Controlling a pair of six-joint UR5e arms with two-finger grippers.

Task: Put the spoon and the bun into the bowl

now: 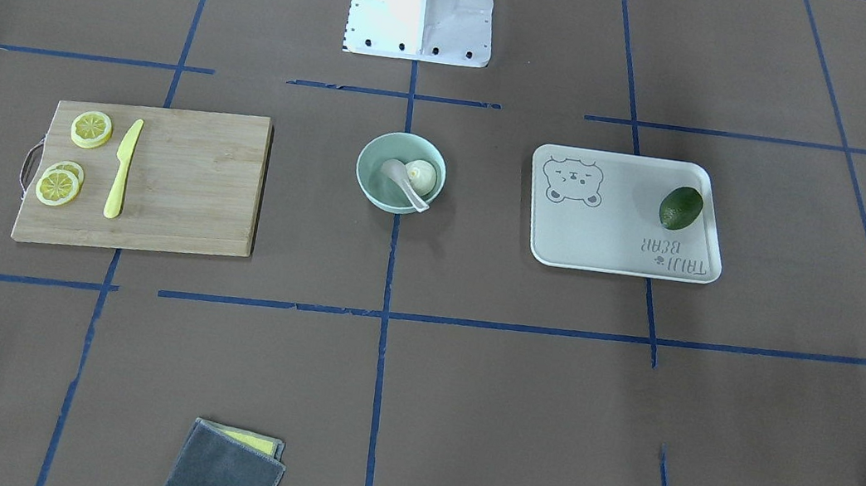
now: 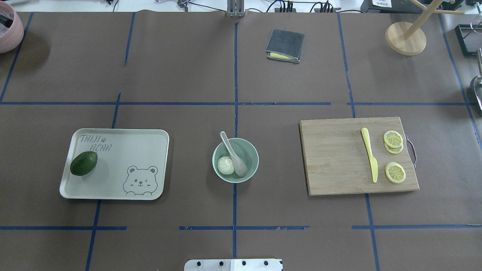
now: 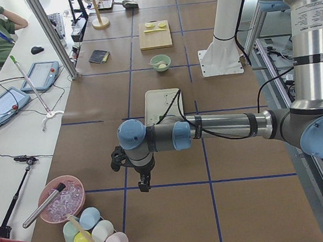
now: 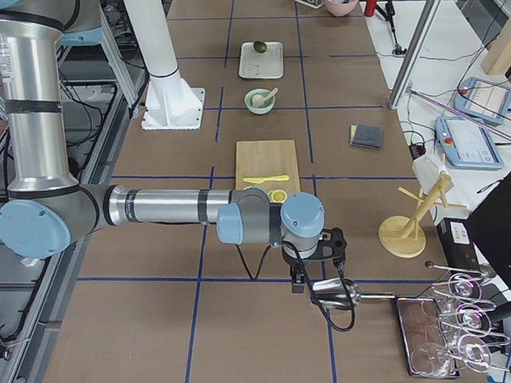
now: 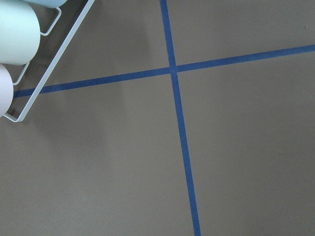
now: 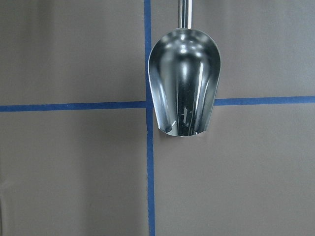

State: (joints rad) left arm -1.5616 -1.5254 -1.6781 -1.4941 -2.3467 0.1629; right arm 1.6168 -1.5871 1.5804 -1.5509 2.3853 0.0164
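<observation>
The mint-green bowl [image 1: 384, 201] stands at the table's middle and also shows in the overhead view [image 2: 249, 149]. The white bun [image 1: 423, 177] lies inside it [image 2: 224, 165]. The pale spoon [image 1: 396, 173] lies in it too [image 2: 236, 160], scoop in the bowl beside the bun, handle resting over the rim. My left gripper [image 3: 142, 182] hangs far off over the table's left end. My right gripper [image 4: 304, 275] hangs over the right end, above a metal scoop [image 6: 184, 93]. Neither gripper shows in any view but the side ones, and both are open.
A wooden cutting board [image 2: 335, 158] holds a yellow knife [image 2: 369, 154] and lemon slices [image 2: 395, 172]. A white bear tray [image 2: 124, 150] holds a dark avocado [image 2: 83, 163]. A grey cloth [image 2: 285, 45] lies farther out. A cup rack [image 5: 29, 88] and a pink bowl [image 3: 62, 199] are at the left end.
</observation>
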